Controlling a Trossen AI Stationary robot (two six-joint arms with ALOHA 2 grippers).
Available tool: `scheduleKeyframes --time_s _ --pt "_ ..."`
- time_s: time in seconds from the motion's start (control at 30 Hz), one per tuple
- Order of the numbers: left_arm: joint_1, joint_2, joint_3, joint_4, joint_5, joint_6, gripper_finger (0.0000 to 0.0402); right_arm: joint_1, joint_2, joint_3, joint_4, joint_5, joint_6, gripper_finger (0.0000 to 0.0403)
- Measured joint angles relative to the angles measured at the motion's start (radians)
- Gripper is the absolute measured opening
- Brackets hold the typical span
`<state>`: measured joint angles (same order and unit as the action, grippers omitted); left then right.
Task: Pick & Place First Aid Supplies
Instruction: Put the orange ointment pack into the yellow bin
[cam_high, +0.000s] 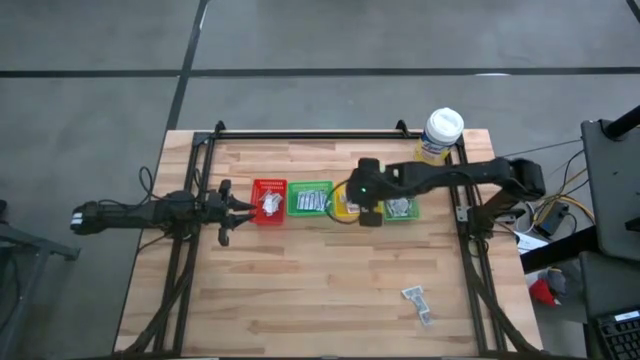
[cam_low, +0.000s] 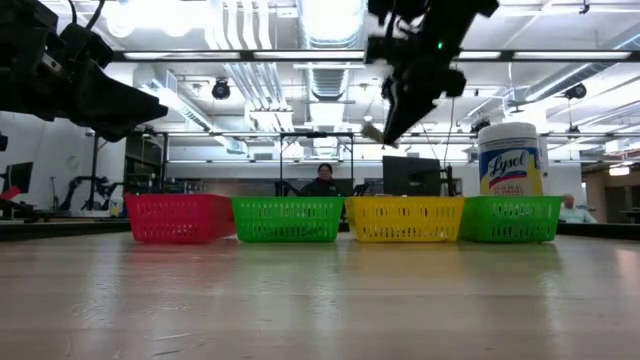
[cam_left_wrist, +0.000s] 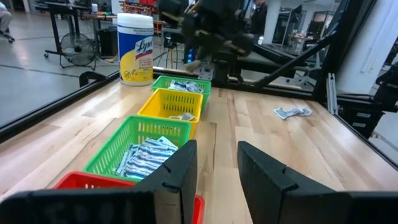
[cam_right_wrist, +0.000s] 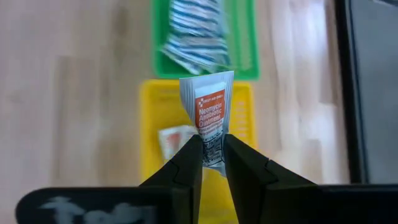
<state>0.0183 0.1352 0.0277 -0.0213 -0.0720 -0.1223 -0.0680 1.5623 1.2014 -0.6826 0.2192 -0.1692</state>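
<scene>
Your right gripper (cam_right_wrist: 212, 155) clenched on white-orange ointment sachet (cam_right_wrist: 210, 115), held up in air. Yellow bin (cam_right_wrist: 157, 134) directly below it, one sachet inside; green bin (cam_right_wrist: 247, 46) of blue-white sachets just beyond. Your left gripper (cam_left_wrist: 216, 163) idle beside red bin (cam_high: 268, 201), fingers apart, holding nothing. Few loose sachets (cam_high: 417, 303) on table well apart from both.

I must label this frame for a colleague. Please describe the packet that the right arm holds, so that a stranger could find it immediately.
Find the row of four bins on the wooden table; the right end effector hangs over the yellow bin. Pinched between its fingers is a small white sachet. Its orange label sets it apart from the blue-and-white packets in the green bin beside it.
</scene>
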Motion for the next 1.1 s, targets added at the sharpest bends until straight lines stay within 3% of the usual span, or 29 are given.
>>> scheduleKeyframes --time_s 0.23,0.63,1.1 --pt "0.000 0.008 0.000 0.001 0.000 0.000 0.0113 -0.062 0.120 0.018 -0.092 0.020 -0.019 0.0066" --pt "0.000 0.010 0.000 0.001 0.000 0.000 0.0113 -0.071 0.293 0.029 -0.107 0.019 -0.074 0.0064" --pt "0.000 0.010 0.000 0.002 0.000 0.001 0.0113 -0.074 0.298 0.051 -0.100 0.019 -0.071 0.0131"
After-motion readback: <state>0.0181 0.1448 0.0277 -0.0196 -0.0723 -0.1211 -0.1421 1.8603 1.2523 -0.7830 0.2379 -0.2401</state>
